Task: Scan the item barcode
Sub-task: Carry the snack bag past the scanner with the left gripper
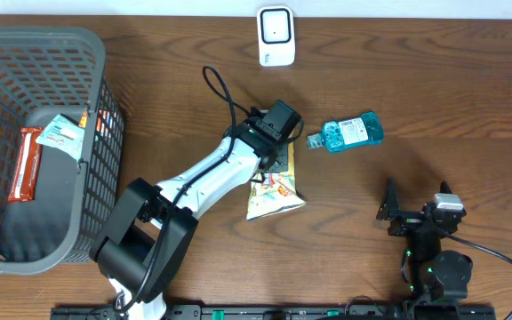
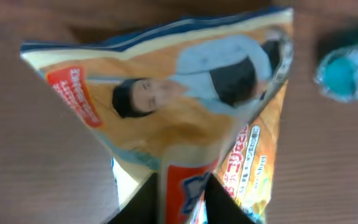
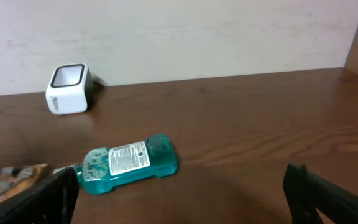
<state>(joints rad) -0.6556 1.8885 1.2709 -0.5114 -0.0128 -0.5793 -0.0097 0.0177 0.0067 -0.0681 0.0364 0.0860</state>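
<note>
The left hand (image 2: 182, 186) is pinched onto one edge of the snack bag (image 1: 276, 197), its two dark fingers pressed together with the foil between them. The bag sits at mid-table (image 1: 434, 80), its long axis running from the hand back toward the robot's side. The scanner (image 1: 275, 36) stands at the far edge, almost straight beyond the hand, so the left arm is much the nearer one. The right hand (image 3: 179, 190) is spread wide, well off to the right. No barcode shows on the printed face in the wrist view — it is blurred there — and overhead the arm covers the bag's upper part.
</note>
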